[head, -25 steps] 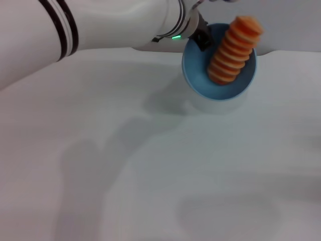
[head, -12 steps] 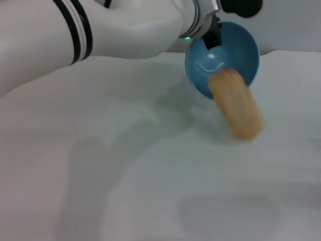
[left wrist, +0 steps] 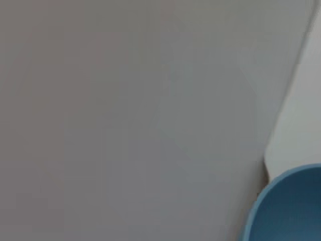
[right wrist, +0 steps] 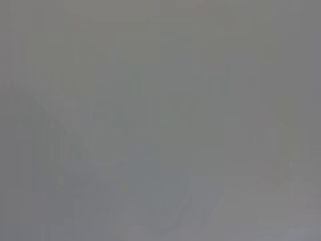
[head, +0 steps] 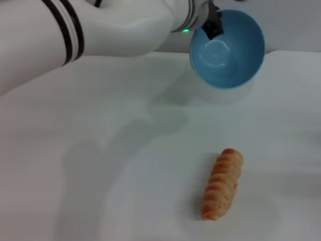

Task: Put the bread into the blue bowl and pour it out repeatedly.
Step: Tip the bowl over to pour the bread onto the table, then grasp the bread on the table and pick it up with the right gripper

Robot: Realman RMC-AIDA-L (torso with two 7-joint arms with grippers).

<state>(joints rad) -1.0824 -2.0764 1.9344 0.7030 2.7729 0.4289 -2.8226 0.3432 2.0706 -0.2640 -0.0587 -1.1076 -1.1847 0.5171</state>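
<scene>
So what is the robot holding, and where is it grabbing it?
The left gripper holds the blue bowl by its rim, tipped up, empty.

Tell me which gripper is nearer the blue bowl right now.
Left. The left gripper grips the blue bowl at its rim, tilted above the table. The right gripper is out of view.

Left tool [head: 213, 26]: clamped on the rim of the round, glossy light-blue bowl [head: 228, 50], held tilted above the far part of the white desk [head: 100, 150].
Obstacle: elongated ridged orange-red toy bread [head: 222, 185], lying flat on the desk, well nearer than the tool and below it.
Obstacle: the white left arm, spanning the far left.
Free room: bare desk between bowl and bread, and on all sides of the bread.
</scene>
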